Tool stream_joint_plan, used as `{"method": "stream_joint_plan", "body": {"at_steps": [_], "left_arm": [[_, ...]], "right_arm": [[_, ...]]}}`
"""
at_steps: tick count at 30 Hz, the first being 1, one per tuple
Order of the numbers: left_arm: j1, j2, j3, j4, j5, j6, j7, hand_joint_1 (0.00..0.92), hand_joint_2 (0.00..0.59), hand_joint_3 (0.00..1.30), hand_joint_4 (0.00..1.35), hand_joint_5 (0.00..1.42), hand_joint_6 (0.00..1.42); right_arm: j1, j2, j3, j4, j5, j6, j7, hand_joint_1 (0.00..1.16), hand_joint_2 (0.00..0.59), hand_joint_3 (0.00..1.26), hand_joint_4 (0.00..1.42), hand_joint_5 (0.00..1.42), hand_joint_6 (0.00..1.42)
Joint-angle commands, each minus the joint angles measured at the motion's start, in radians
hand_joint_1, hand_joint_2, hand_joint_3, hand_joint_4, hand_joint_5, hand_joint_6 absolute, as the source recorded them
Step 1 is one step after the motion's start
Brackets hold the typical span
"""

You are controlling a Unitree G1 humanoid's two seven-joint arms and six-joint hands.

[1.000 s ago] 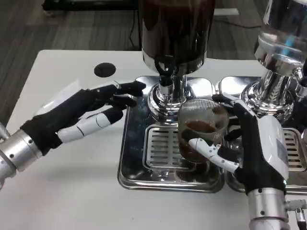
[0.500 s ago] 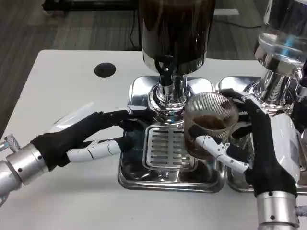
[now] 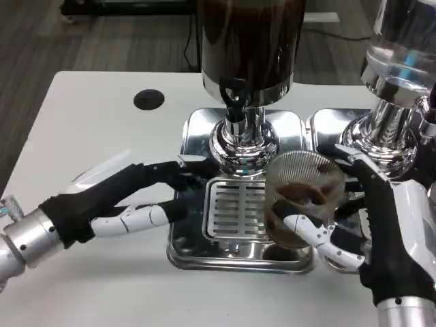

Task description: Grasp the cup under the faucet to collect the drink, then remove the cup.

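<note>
Head view puts our right hand (image 3: 381, 238) at the lower right of the frame, wrapped around the ribbed clear cup (image 3: 302, 197), its palm side hidden behind the glass. Dark drink sits in the cup, which is tilted above the right edge of the shiny slotted drip tray (image 3: 235, 211), right of the faucet (image 3: 235, 109). Our left hand (image 3: 122, 197) hovers unclenched at centre left, fingertips above the tray's rim, wrist cut off by the frame.

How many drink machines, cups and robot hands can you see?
Shiny silver drink dispensers: 2, one with dark drink, one with clear liquid
Clear ribbed plastic cup holding brown drink: 1
Robot hands: 2, left, right
Total: 5
</note>
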Motion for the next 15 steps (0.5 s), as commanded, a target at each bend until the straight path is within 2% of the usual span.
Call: {"method": "stream_joint_plan", "body": {"at_steps": [1, 15], "left_arm": [[0.054, 0.028, 0.0, -0.061, -0.038, -0.011, -0.02, 0.0, 0.112, 0.21, 0.21, 0.28, 0.32], [0.183, 0.072, 0.013, -0.208, -0.119, 0.038, -0.06, 0.0, 0.117, 0.21, 0.21, 0.28, 0.32]], "right_arm": [[0.03, 0.0, 0.016, -0.062, -0.003, -0.052, -0.002, 0.68, 0.224, 0.43, 0.5, 0.66, 0.76], [0.095, -0.006, 0.024, -0.125, 0.005, -0.069, 0.012, 0.68, 0.234, 0.44, 0.5, 0.66, 0.78]]}}
